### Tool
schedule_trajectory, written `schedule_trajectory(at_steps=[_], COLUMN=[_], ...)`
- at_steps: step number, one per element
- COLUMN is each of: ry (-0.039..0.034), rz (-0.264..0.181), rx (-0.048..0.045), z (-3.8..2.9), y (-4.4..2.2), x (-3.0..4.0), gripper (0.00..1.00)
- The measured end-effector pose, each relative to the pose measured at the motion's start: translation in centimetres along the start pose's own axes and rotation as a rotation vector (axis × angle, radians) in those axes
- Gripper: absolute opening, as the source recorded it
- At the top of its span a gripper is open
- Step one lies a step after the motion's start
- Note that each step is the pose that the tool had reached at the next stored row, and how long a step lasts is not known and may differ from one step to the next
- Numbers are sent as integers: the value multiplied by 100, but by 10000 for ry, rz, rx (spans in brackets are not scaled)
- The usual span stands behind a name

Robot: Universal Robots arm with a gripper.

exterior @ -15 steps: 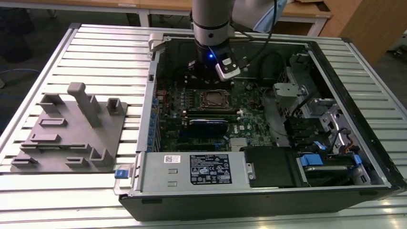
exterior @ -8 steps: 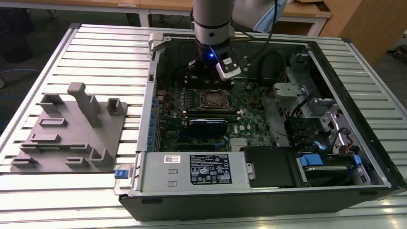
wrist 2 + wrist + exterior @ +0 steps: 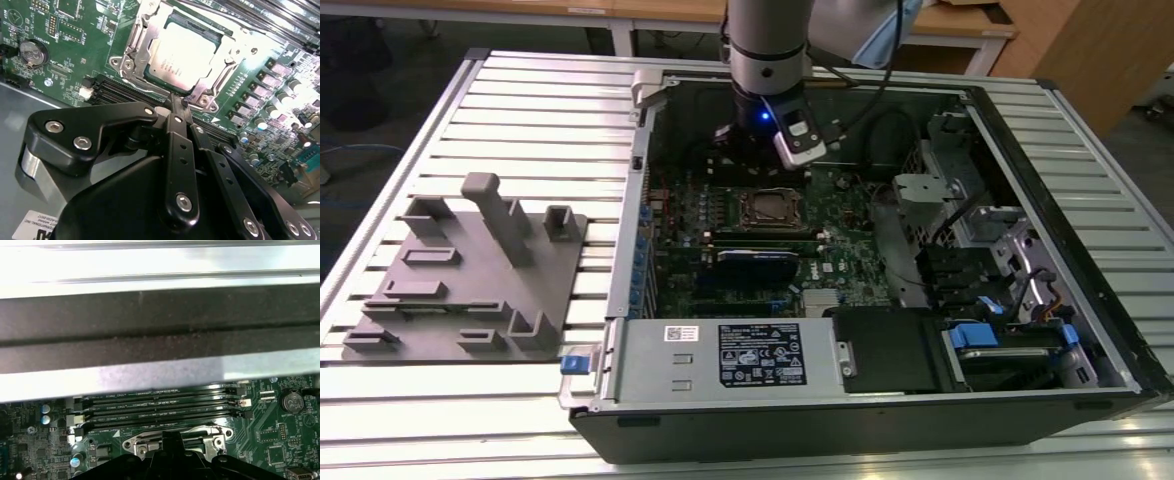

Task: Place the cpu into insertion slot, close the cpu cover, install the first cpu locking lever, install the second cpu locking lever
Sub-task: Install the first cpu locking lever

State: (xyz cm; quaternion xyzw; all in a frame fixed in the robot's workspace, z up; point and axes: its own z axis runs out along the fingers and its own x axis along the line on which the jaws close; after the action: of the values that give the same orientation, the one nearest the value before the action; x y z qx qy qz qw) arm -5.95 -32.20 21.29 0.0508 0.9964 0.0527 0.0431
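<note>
The gripper (image 3: 178, 102) is hanging just above the far edge of the insertion slot (image 3: 131, 37) inside the open computer case (image 3: 1067, 240). Its 2 fingers (image 3: 176, 145) are pressed together and are holding nothing. The cpu (image 3: 181, 54) is sitting flat in the slot, and the cpu cover (image 3: 146, 42) is lying closed around it. In the exterior view, the arm (image 3: 767, 45) is standing over the green circuit board (image 3: 854, 265). A grey fixture plate (image 3: 460, 270) is resting on the table (image 3: 534, 90), at the exterior view's left.

Exterior light: bright, even; the surface (image 3: 520, 110) gleams pale.
Case interior: dim and shadowed below the end effector (image 3: 761, 150).
Glare: the cpu (image 3: 177, 55) shines just beyond the end effector.
Blur: soft, washed-out band in the first wrist view.
</note>
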Motion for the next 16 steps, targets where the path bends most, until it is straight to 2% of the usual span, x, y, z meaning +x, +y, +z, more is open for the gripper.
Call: schedule_trajectory(at_steps=[7,13,16], ry=[64,220,250], rz=[6,26,28], rx=[27,214,251], z=[10,7,4], y=[9,-21,-47], x=[-101,-112,-117], gripper=[10,10,10])
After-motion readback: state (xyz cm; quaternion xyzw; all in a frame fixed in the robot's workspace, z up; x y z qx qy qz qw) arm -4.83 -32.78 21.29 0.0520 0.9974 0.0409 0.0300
